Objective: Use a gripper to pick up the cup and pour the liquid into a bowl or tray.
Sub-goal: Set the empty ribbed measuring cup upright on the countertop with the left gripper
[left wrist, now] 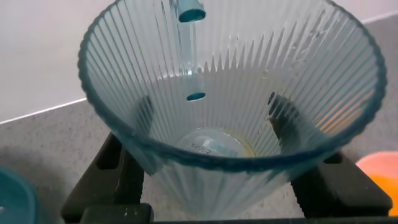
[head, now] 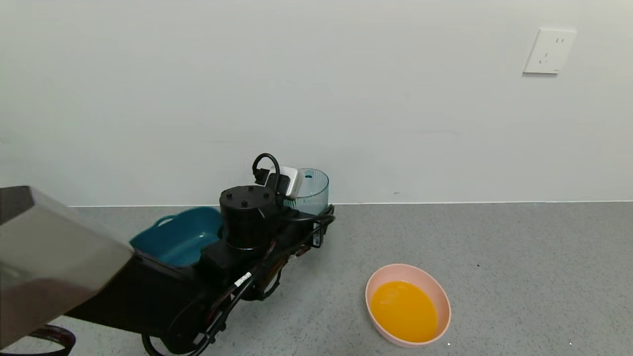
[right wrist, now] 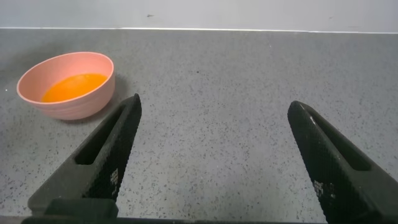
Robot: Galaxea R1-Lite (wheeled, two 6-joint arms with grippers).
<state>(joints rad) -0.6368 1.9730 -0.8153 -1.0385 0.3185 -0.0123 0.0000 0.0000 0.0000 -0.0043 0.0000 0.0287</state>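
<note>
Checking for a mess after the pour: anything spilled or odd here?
Nothing stands out. The liquid sits inside the pink bowl, no splashes show on the grey counter, and the left gripper holds the cup upright and nearly empty.

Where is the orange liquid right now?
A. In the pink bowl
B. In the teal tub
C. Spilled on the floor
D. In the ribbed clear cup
A: the orange liquid pools in the pink bowl, while the cup held in the left gripper looks empty.
</note>
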